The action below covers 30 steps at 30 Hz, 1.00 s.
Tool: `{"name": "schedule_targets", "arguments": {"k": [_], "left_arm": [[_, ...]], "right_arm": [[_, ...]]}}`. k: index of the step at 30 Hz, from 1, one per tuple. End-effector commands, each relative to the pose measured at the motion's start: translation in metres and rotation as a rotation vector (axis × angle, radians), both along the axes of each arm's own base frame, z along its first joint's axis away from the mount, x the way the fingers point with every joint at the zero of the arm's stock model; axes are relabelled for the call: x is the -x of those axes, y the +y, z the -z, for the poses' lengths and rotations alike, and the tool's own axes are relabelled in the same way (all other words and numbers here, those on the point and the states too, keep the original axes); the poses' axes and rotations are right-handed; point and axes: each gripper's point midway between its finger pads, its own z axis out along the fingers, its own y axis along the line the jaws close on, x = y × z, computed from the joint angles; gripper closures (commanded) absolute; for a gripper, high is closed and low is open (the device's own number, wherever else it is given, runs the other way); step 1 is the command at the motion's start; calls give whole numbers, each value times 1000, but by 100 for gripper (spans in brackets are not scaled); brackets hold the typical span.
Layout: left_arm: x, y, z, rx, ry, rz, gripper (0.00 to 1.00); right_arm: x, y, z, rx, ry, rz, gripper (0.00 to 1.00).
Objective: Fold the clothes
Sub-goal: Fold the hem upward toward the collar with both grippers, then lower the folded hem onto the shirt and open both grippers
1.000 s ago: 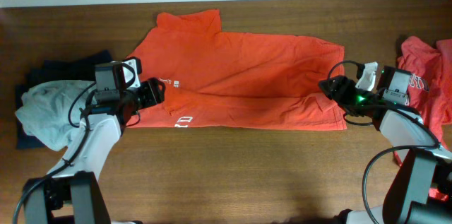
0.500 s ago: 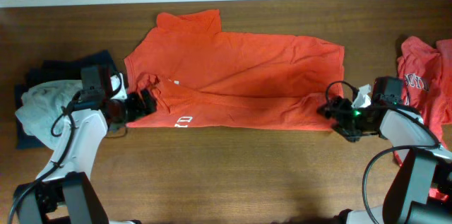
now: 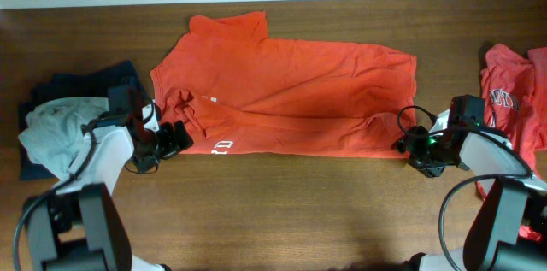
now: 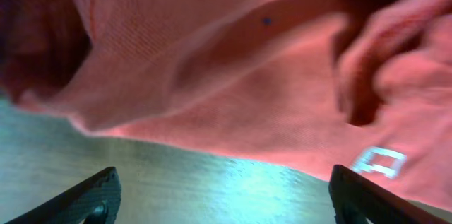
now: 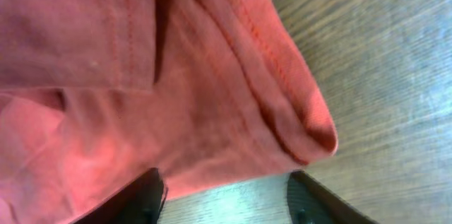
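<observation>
While gaping empty at the left gripper [image 3: 175,138], meets orange T-shirt [image 3: 291,91] just ahead, grey garment [image 3: 47,138] behind. Parted too at the right gripper [image 3: 408,144], empty; red shirt [image 3: 513,100] behind.

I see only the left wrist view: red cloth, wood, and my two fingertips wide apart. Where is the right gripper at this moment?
Observer: The right gripper is at the near right corner of the shirt. Its jaws are apart, and the corner lies flat on the table, not pinched.
Operator: Is there something else on my left side?
Observer: Yes, a grey garment lies over a navy one at the left end.
Operator: And at the right end?
Observer: A second red garment with white print lies bunched there, partly out of frame.
</observation>
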Motion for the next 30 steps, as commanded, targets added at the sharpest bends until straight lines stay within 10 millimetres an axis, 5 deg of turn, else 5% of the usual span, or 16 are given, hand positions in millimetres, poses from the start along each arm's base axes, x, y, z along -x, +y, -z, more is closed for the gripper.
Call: {"name": "schedule_targets", "arguments": {"k": [1,8,11,15,30], "left_arm": [[6,1,21,6,64,-33,9],[-2,11,37,-37,65,-75,31],[-2,11,37,-36,66,-75,68],[10,8,38,-27,117,-73,98],[81,-3,24,7,383,-1,99]], "right_arm": [[2,-4,13,5,36,31,49],[-8,-8,14,16,-6,31,69],[-8,-9,14,23,-5,33,86],[-5,-17,17,68,15,42,96],[62,-58,26,335,333,126,96]]}}
